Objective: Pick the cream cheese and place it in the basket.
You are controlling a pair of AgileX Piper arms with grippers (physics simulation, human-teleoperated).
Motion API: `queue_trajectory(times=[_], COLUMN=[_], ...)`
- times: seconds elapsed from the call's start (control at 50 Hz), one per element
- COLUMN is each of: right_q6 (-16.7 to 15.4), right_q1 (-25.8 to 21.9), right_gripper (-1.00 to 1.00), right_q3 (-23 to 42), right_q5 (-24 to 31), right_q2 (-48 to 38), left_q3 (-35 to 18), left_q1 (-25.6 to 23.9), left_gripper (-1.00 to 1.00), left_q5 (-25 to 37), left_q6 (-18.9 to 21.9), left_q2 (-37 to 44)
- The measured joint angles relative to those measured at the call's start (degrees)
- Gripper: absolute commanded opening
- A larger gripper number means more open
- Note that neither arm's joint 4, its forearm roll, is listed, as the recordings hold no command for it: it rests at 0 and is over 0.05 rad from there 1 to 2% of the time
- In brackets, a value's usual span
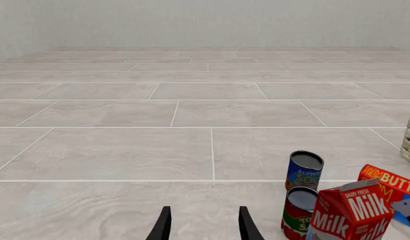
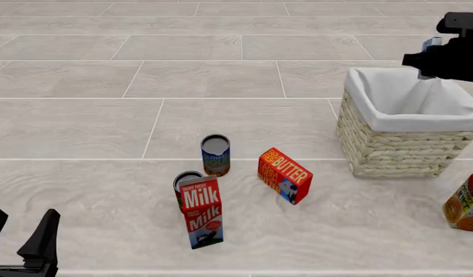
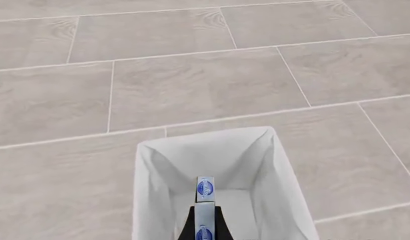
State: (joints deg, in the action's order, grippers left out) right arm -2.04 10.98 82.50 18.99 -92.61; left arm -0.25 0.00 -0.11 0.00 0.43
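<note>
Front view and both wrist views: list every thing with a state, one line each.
cream cheese: held edge-on in the right gripper, above the basket.
basket: upright, nothing visible inside it.
right gripper: shut on the cream cheese.
left gripper: open, holding nothing.
milk carton: standing.
butter box: tilted.
soup can: upright.
orange juice carton: leaning.

- The milk carton (image 2: 202, 212) reads "Milk" twice in white on red, with small "DAIRY FRESH" above the upper one.
- The red butter box (image 2: 285, 175) carries "BUTTER" in yellow-white capitals; the left wrist view adds "FARM FRESH" beside it.
- The blue can (image 1: 304, 170) shows "ALPHA" over "SOUP", partly cut off.
- The red can (image 1: 298, 212) shows "TO" and "SA" only.
- The cream cheese (image 3: 204, 188) bears a blue oval logo, its lettering unreadable.
- The orange carton's (image 2: 465, 203) print is too small to read.
</note>
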Motion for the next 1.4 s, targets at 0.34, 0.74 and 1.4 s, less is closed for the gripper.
queue_trajectory(times=[0.34,0.74,1.4], right_q6=[-0.6,-2.3,-4.7], right_q1=[0.7,0.2,0.5], right_gripper=[-1.0,-1.0,-1.0], right_q3=[-1.5,-0.5,-0.7], right_q5=[-1.8,-1.6,-2.5], right_q2=[-2.5,-5.8,-9.6], left_q3=[0.0,0.0,0.0], left_q1=[0.0,0.0,0.0], left_gripper=[1.0,1.0,1.0], left_q5=[0.0,0.0,0.0], left_q6=[0.0,0.0,0.0], left_q2=[0.0,0.0,0.0])
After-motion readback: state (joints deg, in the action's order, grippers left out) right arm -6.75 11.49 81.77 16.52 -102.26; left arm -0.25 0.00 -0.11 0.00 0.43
